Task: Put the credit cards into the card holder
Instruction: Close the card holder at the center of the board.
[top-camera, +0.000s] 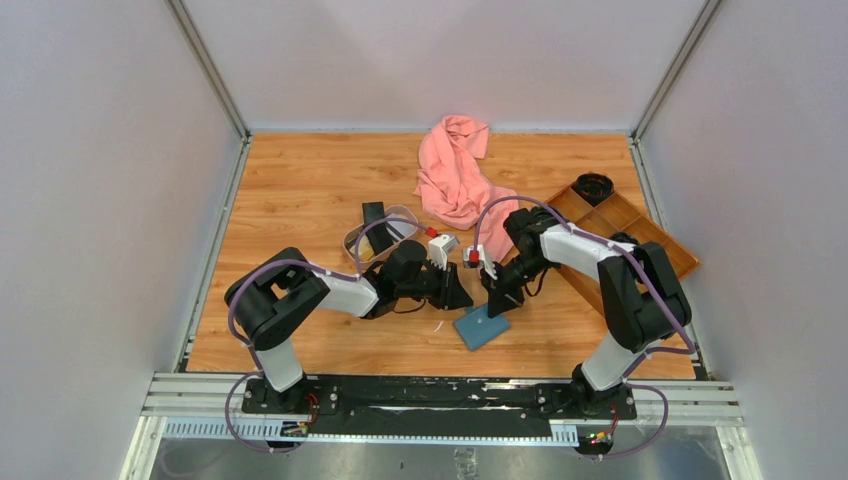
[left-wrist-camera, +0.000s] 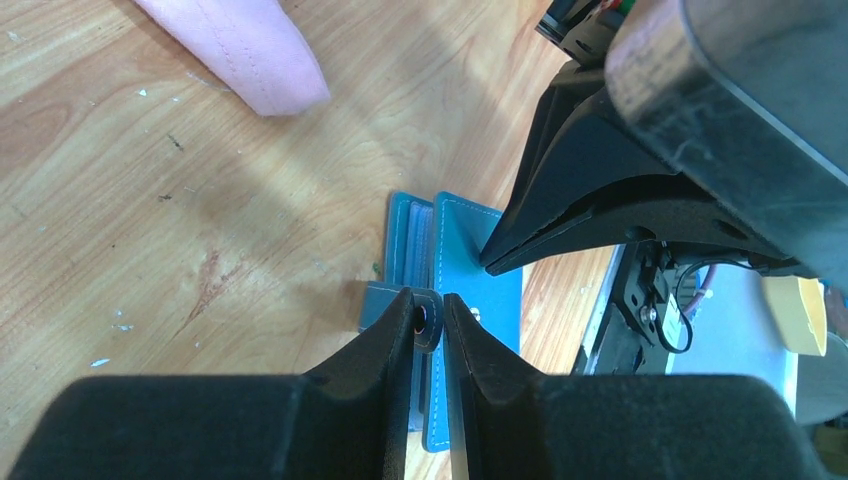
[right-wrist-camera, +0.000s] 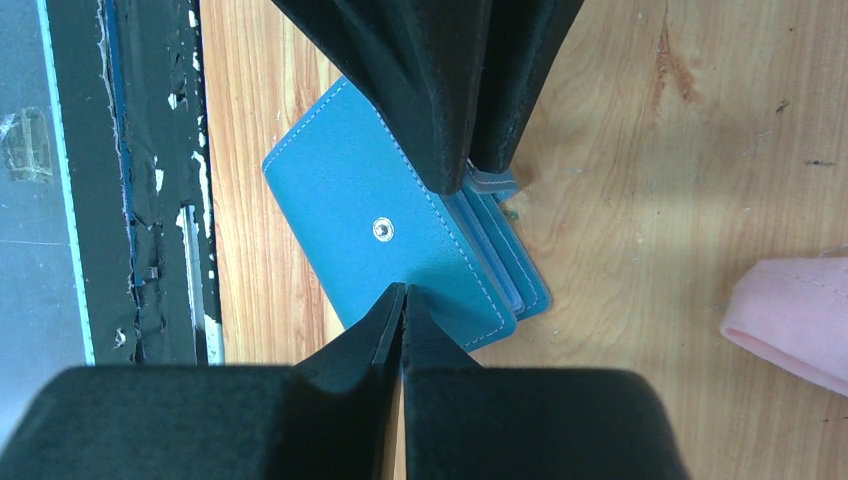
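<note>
Centrally on the brown wooden table (top-camera: 300, 180), toward its near edge, the small teal-blue bifold card holder (top-camera: 481, 328) lies partly covered, long axis near-left to far-right. Left gripper (left-wrist-camera: 428, 312) fingers stand narrowly apart around its tab clasp (left-wrist-camera: 428, 326), contact unclear; right gripper (right-wrist-camera: 403, 290) fingers press together on its cover.

1 teal card holder (top-camera: 481, 326). 1 black credit card (top-camera: 375, 213) seen for sure, in 1 oval tray (top-camera: 348, 240); more, can't tell. 1 wood tray (top-camera: 625, 215) w/ compartments, 1 round black item (top-camera: 593, 186) in it. 1 pink cloth (top-camera: 458, 172). 2 arms: left arm (top-camera: 335, 290), right arm (top-camera: 580, 250).
</note>
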